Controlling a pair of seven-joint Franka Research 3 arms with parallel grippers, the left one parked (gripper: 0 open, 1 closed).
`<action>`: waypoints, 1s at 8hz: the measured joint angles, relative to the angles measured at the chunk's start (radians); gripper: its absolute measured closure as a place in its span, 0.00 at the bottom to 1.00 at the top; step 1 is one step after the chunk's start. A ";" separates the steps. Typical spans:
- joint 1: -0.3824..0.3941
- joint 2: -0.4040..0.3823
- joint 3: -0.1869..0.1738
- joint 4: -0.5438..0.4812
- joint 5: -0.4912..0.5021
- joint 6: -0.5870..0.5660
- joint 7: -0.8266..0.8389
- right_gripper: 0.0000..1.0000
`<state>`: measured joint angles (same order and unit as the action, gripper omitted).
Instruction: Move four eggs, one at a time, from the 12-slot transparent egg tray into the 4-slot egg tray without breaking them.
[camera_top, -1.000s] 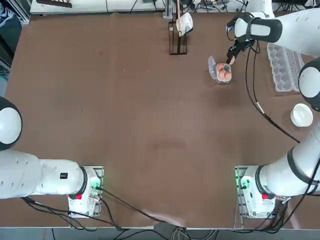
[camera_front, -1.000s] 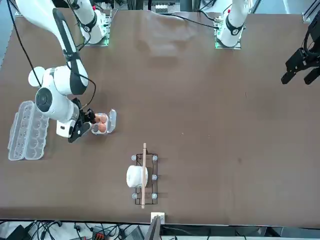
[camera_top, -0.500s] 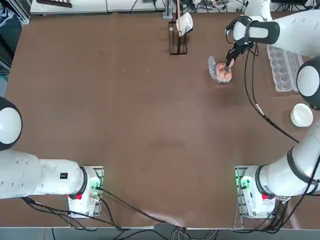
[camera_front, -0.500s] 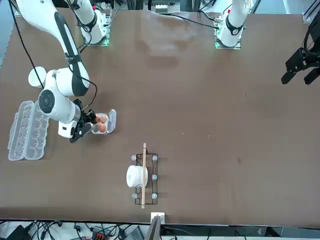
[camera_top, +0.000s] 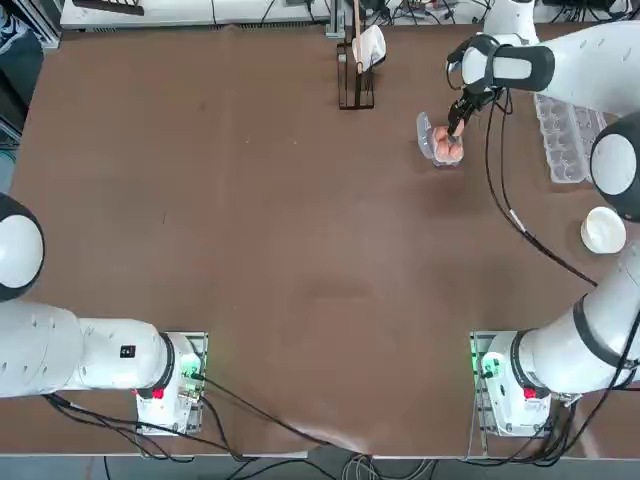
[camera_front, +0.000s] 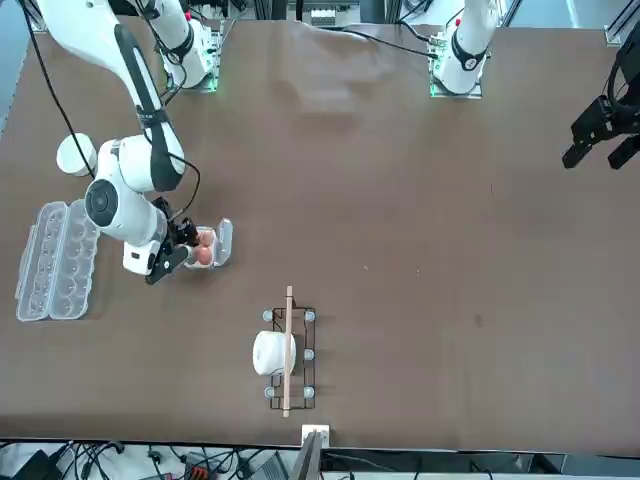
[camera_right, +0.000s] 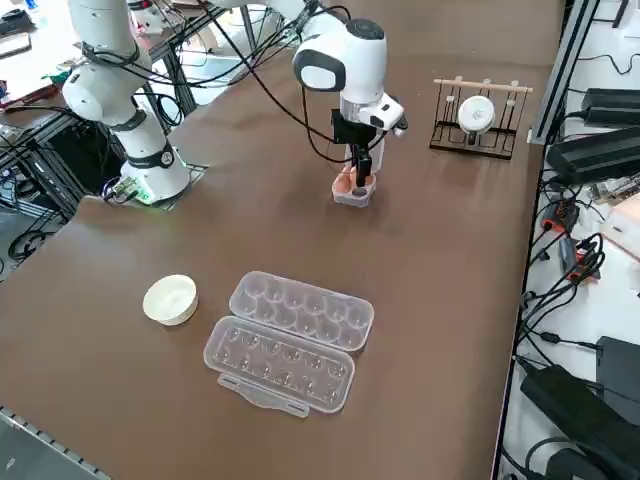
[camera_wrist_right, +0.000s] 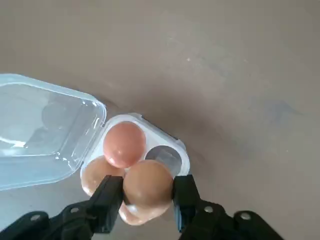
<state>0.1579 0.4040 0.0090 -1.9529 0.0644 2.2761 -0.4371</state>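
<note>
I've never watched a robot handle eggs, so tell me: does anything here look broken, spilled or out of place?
Nothing stands out. The right gripper holds an intact egg over the 4-slot egg tray, where an empty cup shows beside seated eggs. The 12-slot transparent egg tray lies open, apparently empty. No cracks or spills are visible.

small round white bowl — upright on brown table | dark wire rack with wooden top bar — far table edge | white roll — in the rack

Lowest egg half hidden behind held egg (wrist view); lid flap cut off.
</note>
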 joint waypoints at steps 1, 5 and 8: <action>0.001 0.001 0.000 -0.001 0.000 0.001 0.000 0.42; 0.001 0.007 -0.004 -0.008 0.000 0.004 0.000 0.42; 0.000 0.011 -0.007 -0.010 0.000 0.006 0.000 0.41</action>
<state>0.1582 0.4151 0.0017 -1.9625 0.0644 2.2816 -0.4366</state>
